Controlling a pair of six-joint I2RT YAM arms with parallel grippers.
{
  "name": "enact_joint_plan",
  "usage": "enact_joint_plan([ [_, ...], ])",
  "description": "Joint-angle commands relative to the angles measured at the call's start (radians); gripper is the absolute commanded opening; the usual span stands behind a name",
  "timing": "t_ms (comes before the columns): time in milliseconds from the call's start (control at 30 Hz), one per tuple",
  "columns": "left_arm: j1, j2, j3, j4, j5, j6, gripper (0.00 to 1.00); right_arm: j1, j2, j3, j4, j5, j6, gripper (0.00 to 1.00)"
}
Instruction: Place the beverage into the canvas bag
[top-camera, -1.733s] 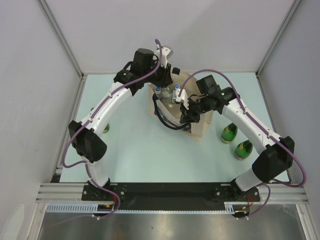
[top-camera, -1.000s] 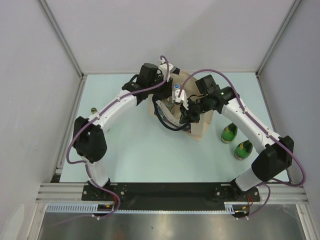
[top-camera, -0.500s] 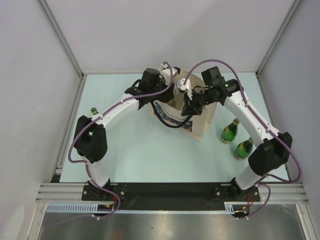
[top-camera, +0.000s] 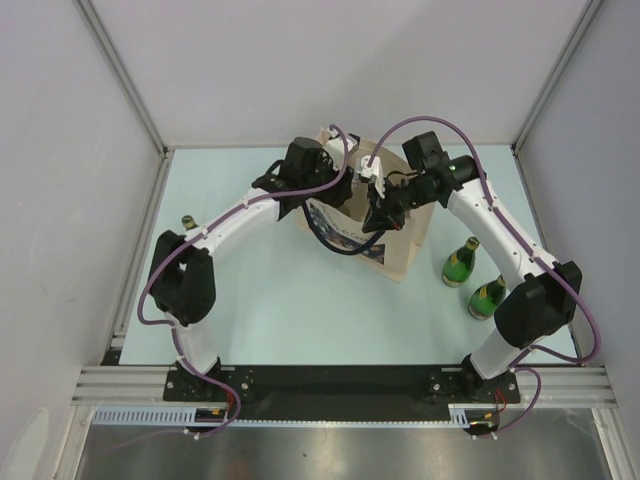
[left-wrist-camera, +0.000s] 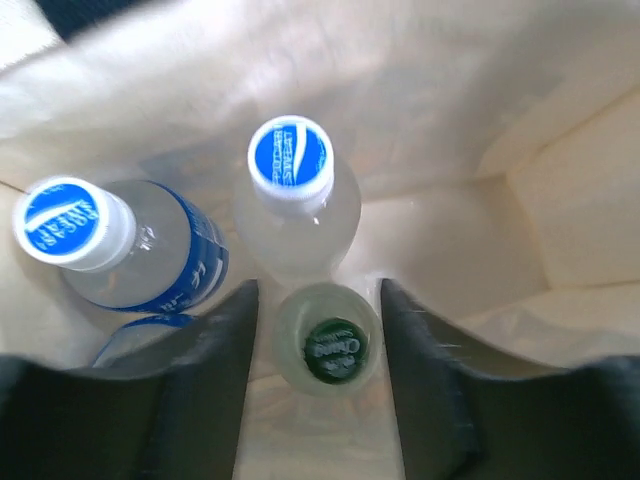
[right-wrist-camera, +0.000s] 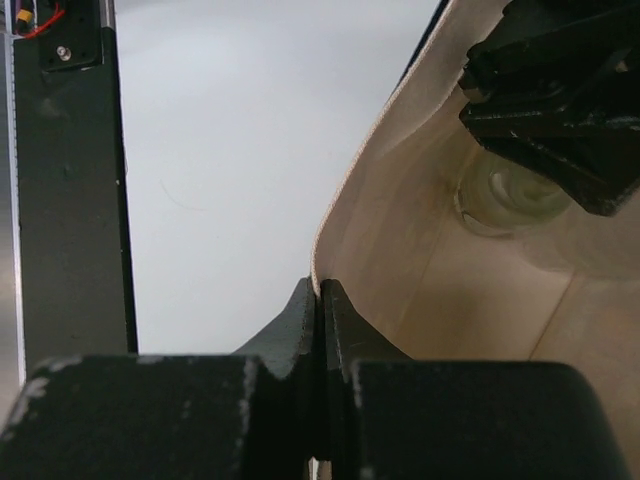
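Note:
The canvas bag (top-camera: 392, 248) stands at the table's middle back; its beige inside fills the left wrist view (left-wrist-camera: 560, 200). My left gripper (left-wrist-camera: 320, 290) reaches down into it, jaws open, with a clear green-capped bottle (left-wrist-camera: 327, 345) standing between the fingers with a gap on each side. Two clear blue-capped bottles (left-wrist-camera: 290, 160) (left-wrist-camera: 70, 222) stand inside the bag beside it. My right gripper (right-wrist-camera: 320, 290) is shut on the bag's rim (right-wrist-camera: 345, 215) and holds it open. In the top view the left gripper (top-camera: 338, 188) and right gripper (top-camera: 377, 207) meet over the bag's mouth.
Two green bottles (top-camera: 458, 263) (top-camera: 487, 296) stand on the table right of the bag. Another bottle (top-camera: 187, 222) stands at the far left near the wall. White walls and metal posts enclose the table.
My left arm has dropped lower into the bag with the bottle. My right arm has shifted toward the back, still holding the rim. Apart from my left gripper moving a little and its jaws opening, almost nothing moved in the last half second.

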Motion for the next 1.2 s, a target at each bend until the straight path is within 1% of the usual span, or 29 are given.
enact_joint_plan([
  [0,-0.009,-0.059,0.025,0.058,-0.031,0.012,0.62,0.004,-0.039,0.036,-0.030,-0.107,0.017,0.00],
  [67,-0.009,-0.073,0.034,0.055,-0.043,0.015,0.67,0.002,-0.037,0.036,-0.047,-0.098,-0.002,0.01],
  [200,-0.009,-0.104,0.057,0.049,-0.046,0.015,0.71,-0.001,-0.039,0.045,-0.072,-0.082,-0.026,0.04],
  [267,-0.009,-0.119,0.060,0.049,-0.051,0.011,0.74,-0.004,-0.039,0.051,-0.086,-0.079,-0.031,0.06],
  [300,-0.009,-0.138,0.065,0.049,-0.054,0.009,0.76,-0.002,-0.039,0.059,-0.092,-0.078,-0.035,0.09],
  [367,-0.009,-0.159,0.069,0.047,-0.066,0.001,0.80,-0.008,-0.042,0.068,-0.103,-0.072,-0.043,0.13],
  [400,-0.009,-0.180,0.074,0.047,-0.072,0.001,0.82,-0.011,-0.042,0.073,-0.107,-0.070,-0.046,0.17],
  [467,-0.009,-0.208,0.074,0.047,-0.087,-0.003,0.87,-0.019,-0.043,0.091,-0.121,-0.062,-0.055,0.23],
  [500,-0.009,-0.236,0.072,0.046,-0.098,-0.005,0.89,-0.024,-0.045,0.097,-0.129,-0.061,-0.062,0.29],
  [567,-0.008,-0.265,0.065,0.047,-0.106,-0.003,0.96,-0.036,-0.053,0.106,-0.138,-0.064,-0.069,0.34],
  [600,-0.008,-0.282,0.051,0.050,-0.106,-0.003,1.00,-0.037,-0.060,0.108,-0.138,-0.064,-0.071,0.41],
  [700,-0.008,-0.348,0.010,0.063,-0.091,-0.009,1.00,-0.050,-0.072,0.115,-0.139,-0.056,-0.072,0.48],
  [833,-0.008,-0.423,-0.050,0.063,-0.086,-0.049,1.00,-0.079,-0.085,0.161,-0.147,-0.049,-0.066,0.51],
  [900,-0.008,-0.472,-0.097,0.063,-0.112,-0.086,1.00,-0.103,-0.092,0.186,-0.147,-0.047,-0.060,0.53],
  [933,-0.008,-0.490,-0.116,0.064,-0.158,-0.122,1.00,-0.111,-0.097,0.189,-0.147,-0.046,-0.060,0.54],
  [1000,0.003,-0.550,-0.174,0.070,-0.193,-0.176,1.00,-0.132,-0.108,0.195,-0.147,-0.044,-0.057,0.54],
  [1100,0.018,-0.634,-0.260,0.102,-0.232,-0.231,1.00,-0.195,-0.128,0.191,-0.144,-0.052,-0.039,0.55],
  [1167,0.032,-0.670,-0.292,0.105,-0.232,-0.255,1.00,-0.255,-0.141,0.175,-0.139,-0.066,-0.026,0.55],
])
